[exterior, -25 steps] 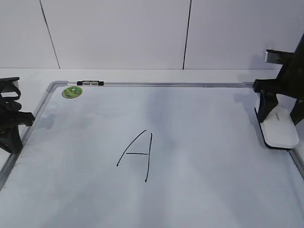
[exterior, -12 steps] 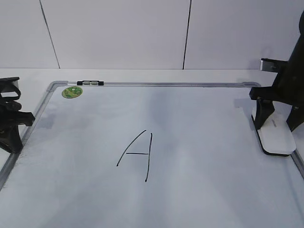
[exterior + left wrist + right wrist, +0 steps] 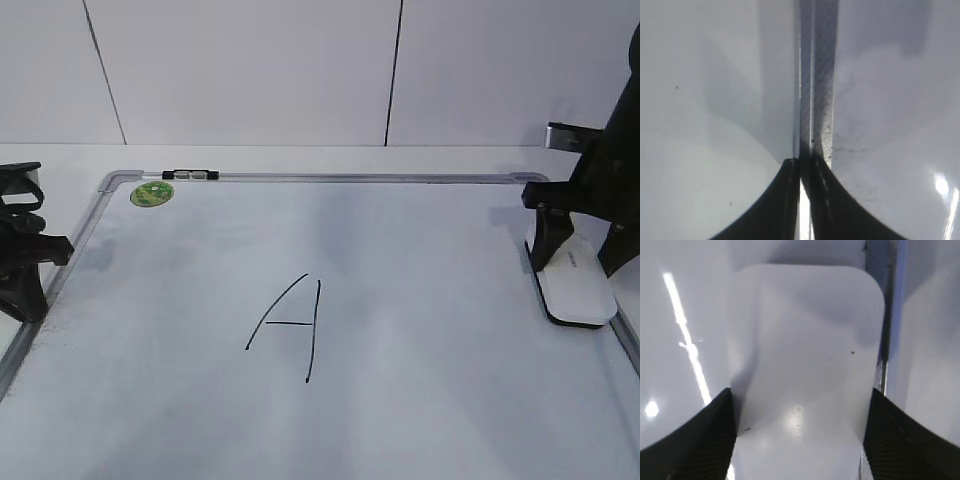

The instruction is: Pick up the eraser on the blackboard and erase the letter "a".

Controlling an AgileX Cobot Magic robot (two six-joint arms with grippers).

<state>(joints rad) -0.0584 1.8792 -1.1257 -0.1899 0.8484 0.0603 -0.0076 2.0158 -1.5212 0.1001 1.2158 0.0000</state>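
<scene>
Before me I see a big capital "A" (image 3: pixel 290 327) in black marker, a white tabletop (image 3: pixel 60 165), and a pale panelled wall (image 3: pixel 250 70) with dark seams behind

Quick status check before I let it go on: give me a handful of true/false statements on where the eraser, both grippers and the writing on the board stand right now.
1. The right gripper straddles the eraser. True.
2. The eraser lies mid-board on the capital A. False: it lies by the blackboard's right frame, apart from the A.
3. The left gripper is shut. True.
4. The green sticker sits in the near right corner. False: far left corner.
</scene>
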